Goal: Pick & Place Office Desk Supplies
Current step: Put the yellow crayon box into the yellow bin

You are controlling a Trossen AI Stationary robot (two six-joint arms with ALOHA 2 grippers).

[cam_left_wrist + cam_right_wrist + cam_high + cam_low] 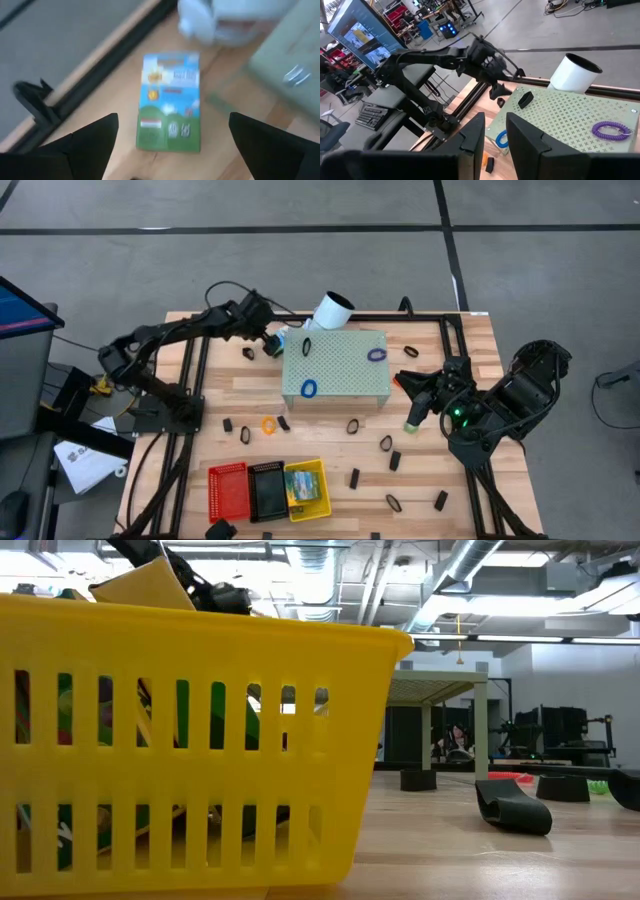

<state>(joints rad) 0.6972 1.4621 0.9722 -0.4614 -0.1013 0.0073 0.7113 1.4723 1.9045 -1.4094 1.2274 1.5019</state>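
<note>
Green crayon box [169, 102] flat beneath wide-open left claw [170, 145]; right claw [495, 137] narrowly parted, empty

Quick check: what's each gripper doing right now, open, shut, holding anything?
Left gripper: open, empty, over the crayon box.
Right gripper: open, holding nothing.

Left pincer [170, 145] spread wide, right pincer [495, 132] narrowly parted.

Yellow basket [305, 489], red basket [227, 489], purple loop [376, 355]
</note>
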